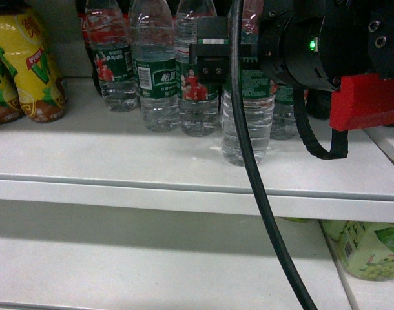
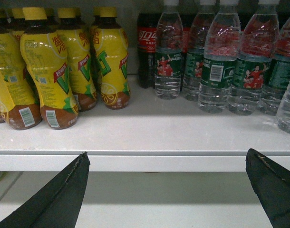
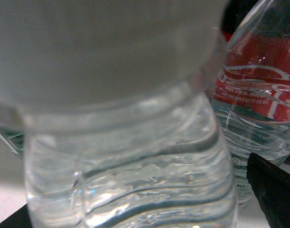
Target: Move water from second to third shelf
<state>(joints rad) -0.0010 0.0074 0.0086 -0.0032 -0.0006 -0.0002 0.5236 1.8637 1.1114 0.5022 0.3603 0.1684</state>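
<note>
At the shelf [image 1: 152, 161] front, clear ribbed water [image 1: 247, 126], right claw [image 3: 149, 209] grip unclear

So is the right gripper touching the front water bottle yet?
Cannot tell. In the right wrist view the water bottle fills the frame, with one dark jaw tip showing at each lower corner, but no contact or gap shows plainly; the head view hides the jaws.
</note>
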